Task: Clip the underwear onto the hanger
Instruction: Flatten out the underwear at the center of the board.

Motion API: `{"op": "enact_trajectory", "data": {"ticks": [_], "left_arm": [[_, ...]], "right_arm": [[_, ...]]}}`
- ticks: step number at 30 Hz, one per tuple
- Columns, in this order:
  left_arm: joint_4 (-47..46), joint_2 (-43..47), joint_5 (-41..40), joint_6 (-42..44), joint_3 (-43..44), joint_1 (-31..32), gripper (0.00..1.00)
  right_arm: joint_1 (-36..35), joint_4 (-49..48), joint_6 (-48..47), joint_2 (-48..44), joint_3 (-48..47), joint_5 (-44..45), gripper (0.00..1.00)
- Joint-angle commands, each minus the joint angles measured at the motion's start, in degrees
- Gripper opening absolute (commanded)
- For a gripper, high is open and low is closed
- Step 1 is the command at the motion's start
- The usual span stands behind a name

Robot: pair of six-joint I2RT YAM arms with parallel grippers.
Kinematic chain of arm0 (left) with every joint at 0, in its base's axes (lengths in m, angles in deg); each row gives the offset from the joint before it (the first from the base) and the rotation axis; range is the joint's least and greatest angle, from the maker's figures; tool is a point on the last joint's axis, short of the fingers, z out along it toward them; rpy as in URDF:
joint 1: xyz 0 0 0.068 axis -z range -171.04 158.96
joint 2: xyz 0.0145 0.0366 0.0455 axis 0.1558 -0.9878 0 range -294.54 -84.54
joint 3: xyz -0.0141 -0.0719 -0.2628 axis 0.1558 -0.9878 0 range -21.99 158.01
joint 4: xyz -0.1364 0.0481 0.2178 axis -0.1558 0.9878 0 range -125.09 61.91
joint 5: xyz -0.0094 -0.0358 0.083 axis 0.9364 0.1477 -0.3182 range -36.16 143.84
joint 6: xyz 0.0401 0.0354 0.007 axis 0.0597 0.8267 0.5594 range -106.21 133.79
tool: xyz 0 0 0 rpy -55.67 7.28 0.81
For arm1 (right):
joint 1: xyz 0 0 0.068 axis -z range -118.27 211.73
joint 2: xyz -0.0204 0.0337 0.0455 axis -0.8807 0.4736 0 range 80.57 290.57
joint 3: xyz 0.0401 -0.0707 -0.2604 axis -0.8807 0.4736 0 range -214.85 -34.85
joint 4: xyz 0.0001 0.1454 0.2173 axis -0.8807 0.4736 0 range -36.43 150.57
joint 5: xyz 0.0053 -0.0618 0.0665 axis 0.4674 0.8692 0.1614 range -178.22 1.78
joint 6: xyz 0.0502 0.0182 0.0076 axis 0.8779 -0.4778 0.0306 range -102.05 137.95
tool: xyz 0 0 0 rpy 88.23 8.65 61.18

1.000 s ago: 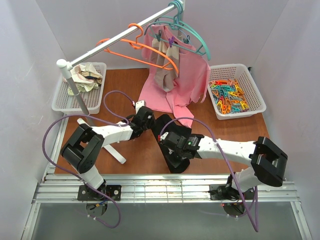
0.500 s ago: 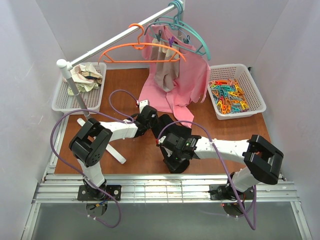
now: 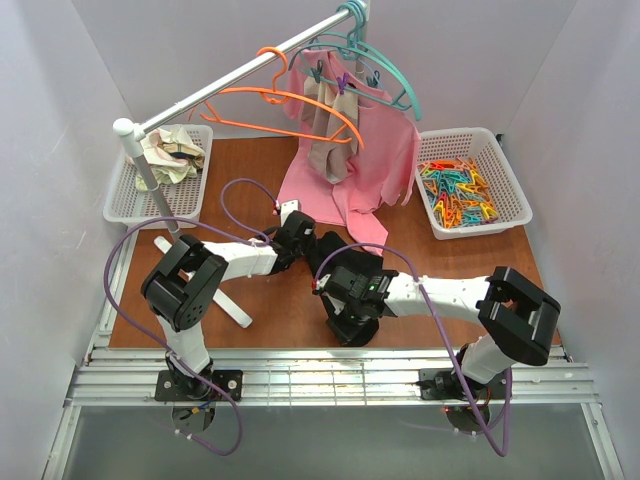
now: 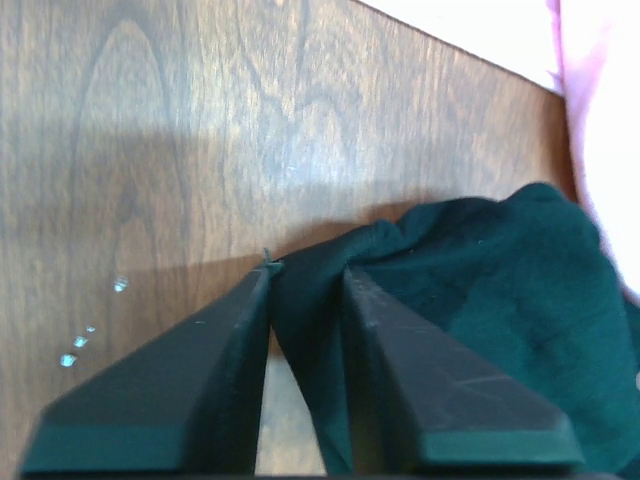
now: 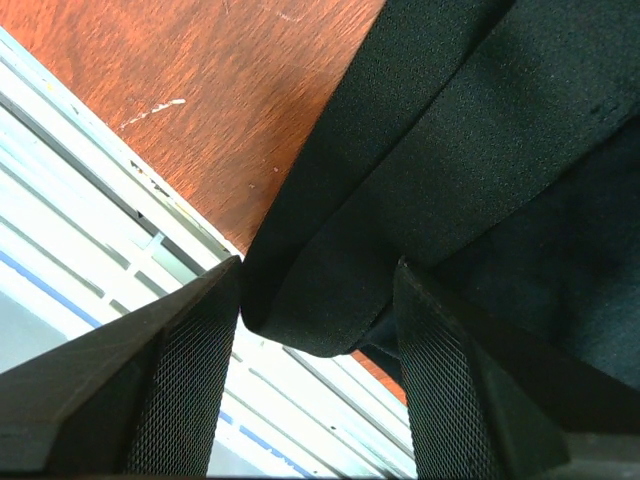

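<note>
Hanger (image 3: 272, 94) swung round above the wooden table (image 3: 240, 170)

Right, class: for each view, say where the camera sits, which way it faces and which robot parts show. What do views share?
Top external: high behind the bases, facing down and forward over the table and orange hanger; left arm and right arm show whole.
Left wrist: on the left arm, looking along the left gripper, whose fingers pinch a fold of the underwear.
Right wrist: on the right arm, looking down past the right gripper at the underwear's edge and the metal frame.
Shared: all show the underwear on the table.
</note>
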Motion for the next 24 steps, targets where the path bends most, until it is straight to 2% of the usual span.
{"op": "enact_trajectory", "data": {"ticks": [1, 6, 10, 16, 17, 20, 24], "left_arm": [[-0.49, 0.48, 0.11, 0.41, 0.01, 0.28, 0.19], [-0.31, 1.09, -0.33, 1.28, -0.69, 0.28, 0.00], [-0.66, 3.10, 0.54, 3.65, -2.09, -0.68, 0.00], [-4.35, 13.19, 6.07, 10.59, -7.36, -4.54, 0.00], [-4.53, 14.09, 7.04, 11.12, -7.81, -5.34, 0.00], [-4.44, 15.33, 11.96, 12.79, -8.95, -7.80, 0.00], [-3.74, 14.63, 15.14, 14.12, -8.86, -8.33, 0.00]], "right_arm": [[0.15, -0.14, -0.64, 1.77, 0.70, -2.07, 0.54], [0.15, 0.04, -0.90, 0.91, 0.00, -2.96, 0.52], [1.90, 3.46, 0.33, -4.28, -2.37, 1.44, 0.55], [17.97, 5.22, -3.35, -13.25, -4.92, 2.58, 0.60], [21.74, 5.14, -4.14, -12.99, -5.19, 2.76, 0.61], [25.54, 4.61, -6.79, -10.45, -7.03, 2.32, 0.61], [26.26, 1.63, -7.93, -4.12, -9.23, 2.75, 0.61]]}}
